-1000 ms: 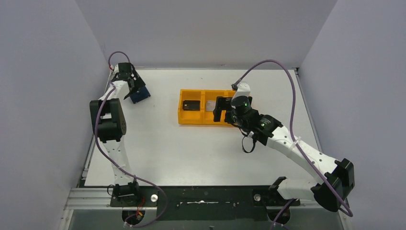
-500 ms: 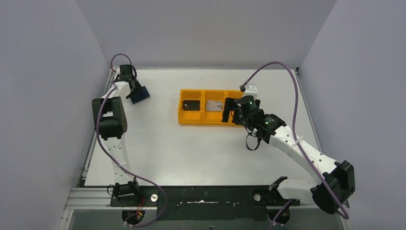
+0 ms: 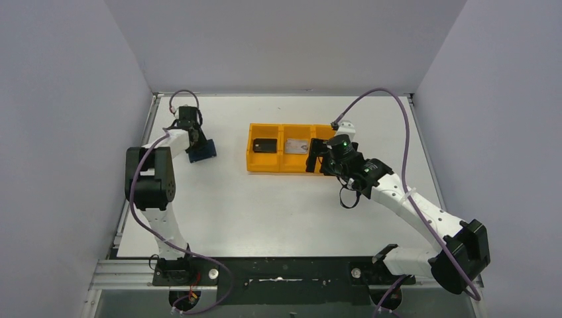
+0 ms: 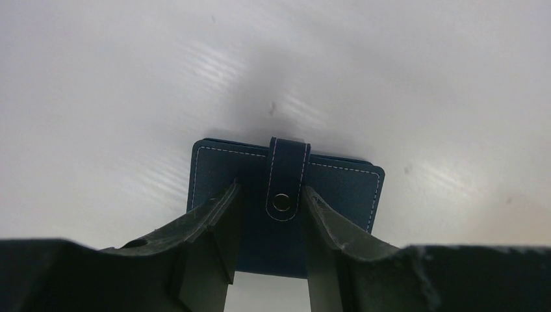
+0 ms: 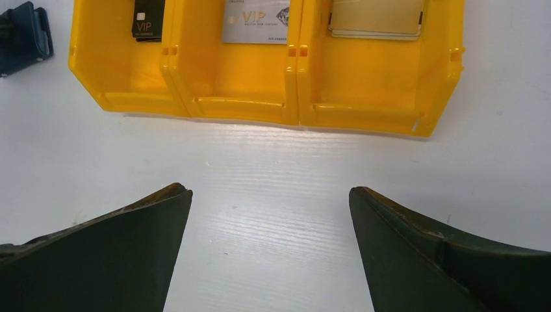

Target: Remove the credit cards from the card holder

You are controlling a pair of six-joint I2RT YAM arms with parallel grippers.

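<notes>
The navy card holder (image 3: 202, 151) lies closed at the table's left, its tab (image 4: 286, 188) snapped down. My left gripper (image 3: 195, 140) reaches over its face, the jaws narrowed, one finger on each side of the tab (image 4: 269, 188); whether they pinch it does not show. The credit cards lie in the orange tray (image 3: 281, 165): a black one (image 5: 148, 18) in the left bay, a silver-grey one (image 5: 256, 23) in the middle, a gold-tan one (image 5: 377, 18) on the right. My right gripper (image 3: 317, 159) hovers open just in front of the tray (image 5: 269, 190), holding nothing.
The tray (image 5: 247, 107) sits at the table's centre back. The card holder (image 5: 23, 36) shows at the left edge of the right wrist view. Grey walls close in the table on three sides. A purple cable (image 3: 397, 132) loops over the right arm.
My left gripper came forward from the far left corner, narrowing its jaws, and the card holder moved along with it. My right gripper drew back from over the tray's right bay.
</notes>
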